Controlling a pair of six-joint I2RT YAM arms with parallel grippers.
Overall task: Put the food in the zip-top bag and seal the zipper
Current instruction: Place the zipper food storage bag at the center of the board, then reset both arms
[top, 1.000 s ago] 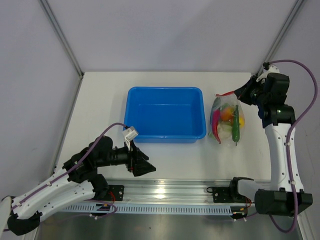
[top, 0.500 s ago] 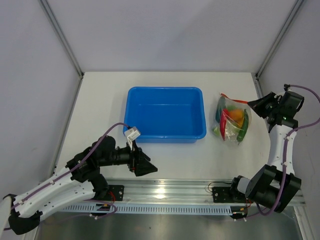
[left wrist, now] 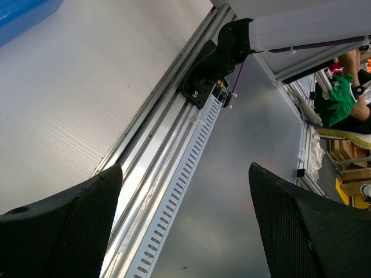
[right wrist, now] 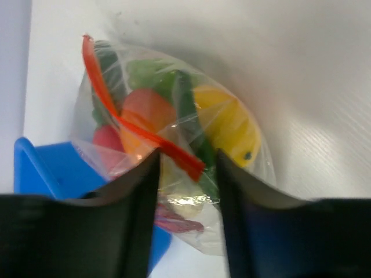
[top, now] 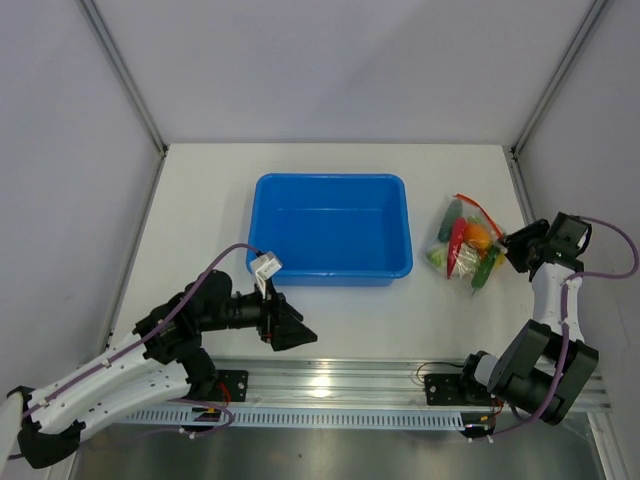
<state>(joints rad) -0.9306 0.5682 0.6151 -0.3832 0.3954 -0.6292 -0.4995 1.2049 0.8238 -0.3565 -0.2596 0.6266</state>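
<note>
The zip-top bag (top: 463, 250), with the food (right wrist: 232, 124) inside, lies just right of the blue tub (top: 330, 270), its zipper (right wrist: 117, 120) slanting far-left to near-right and ending between my right gripper (right wrist: 186, 156)'s parted fingers, while my left gripper (top: 303, 335) gapes wide by the near edge.

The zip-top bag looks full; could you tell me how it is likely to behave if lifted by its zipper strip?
The zip-top bag is thin crinkled film, so it would probably sag and swing rather than hold shape. The food bulges loose inside and may shift, tilting it. The zipper looks bent, so likely flexible.
</note>
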